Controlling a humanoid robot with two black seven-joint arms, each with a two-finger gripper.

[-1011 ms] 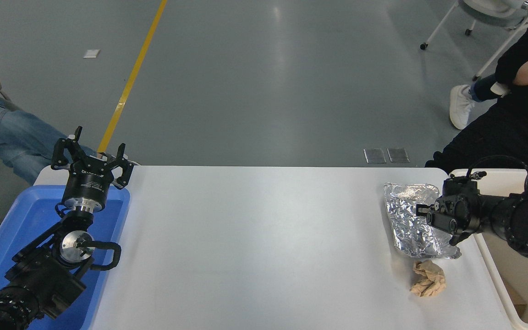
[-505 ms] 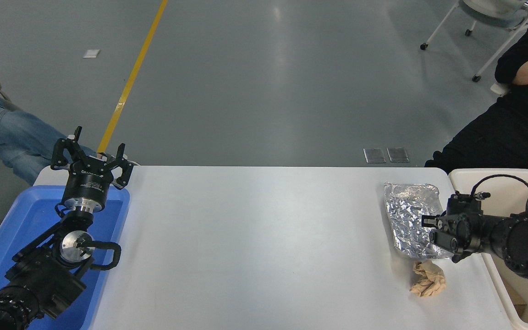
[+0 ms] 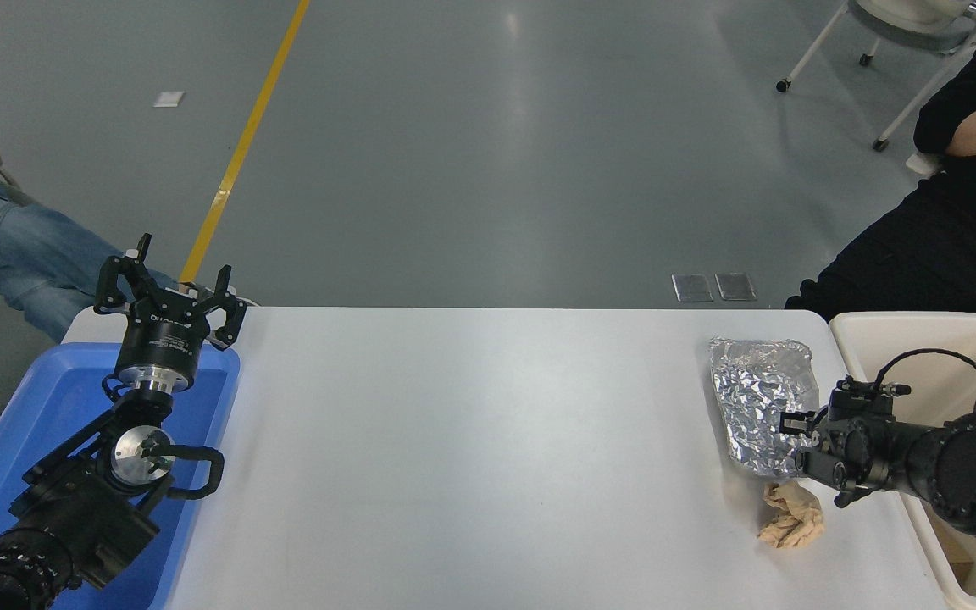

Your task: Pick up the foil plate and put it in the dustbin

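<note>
The white table (image 3: 488,440) spreads out to the left of my right gripper (image 3: 801,440), and the dustbin (image 3: 920,326) sits just to its right, at the table's end, its thick cream rim right beside my forearm and its deep cavity open upward. Well away to the left, across the whole tabletop, my left gripper (image 3: 170,296) is parked above the blue tray (image 3: 47,398), its fingers spread wide and holding nothing.

The foil plate (image 3: 759,394) lies flat on the table directly ahead of and partly under my right gripper, its long side running away from me. My fingertips are at its near right edge, but from this angle I cannot tell whether they are apart or closed, nor whether they have the rim between them.

I judge the plate to be very light, thin and easily crushed: the crinkled foil will buckle rather than resist, and its shiny skin may slide if pinched on the flat. The raised rim on the side nearest my gripper looks like the best hold, taken with a gentle squeeze so the foil folds onto the pads rather than tearing. Being so light, it could swing or flutter on the short carry right to the bin.

Just below my gripper, near the plate's near corner, sits a small crumpled tan paper ball (image 3: 790,515), which I should leave alone.
</note>
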